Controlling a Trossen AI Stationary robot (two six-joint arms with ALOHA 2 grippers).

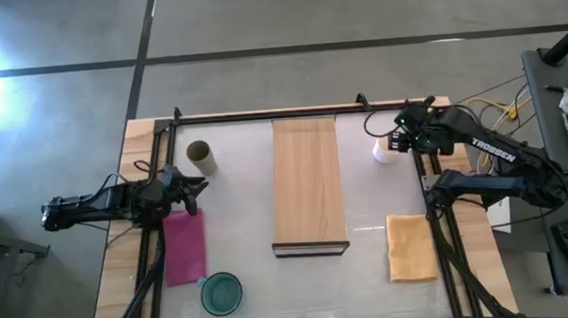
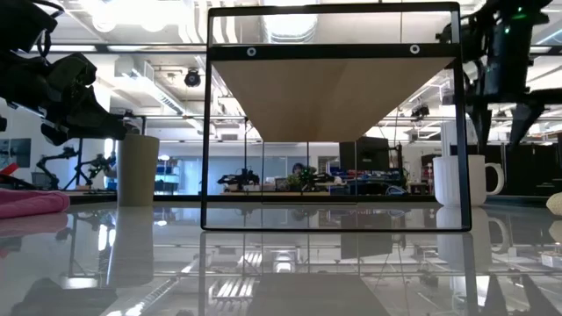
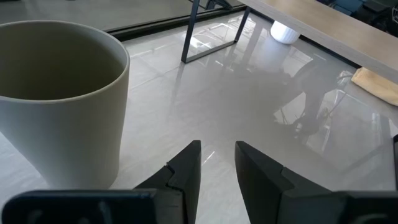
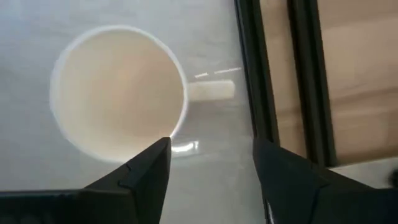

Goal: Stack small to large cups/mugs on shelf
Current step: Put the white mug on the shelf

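A: Near edge first. Your teal-green mug (image 1: 221, 293) stands upright on the worktop (image 1: 238, 222), just beside the near end of the pink cloth (image 1: 184, 246). The orange-yellow cloth (image 1: 411, 246) lies flat on the right side, well apart from it.

B: And the shelf?

A: The shelf (image 1: 307, 183) runs down the middle, dark edge at its near end. In the low view it sits raised on a dark frame (image 2: 334, 123), with nothing on top of it.

B: Your left hand?

A: The left hand (image 1: 198, 185) hovers at the far end of the pink cloth, near the olive-brown cup (image 1: 200, 157) but not touching. Its wrist view shows the fingers (image 3: 186, 171) parted by a narrow gap, gripping nothing, the cup just beside them.

B: Right side?

A: The white mug (image 1: 383, 150) stands upright near the far right corner, between the shelf and the worktop's frame. Your right hand (image 1: 401, 139) hangs directly above it. Its fingers (image 4: 146, 165) are spread wide and released, one over the mug's rim, the handle pointing toward the frame.
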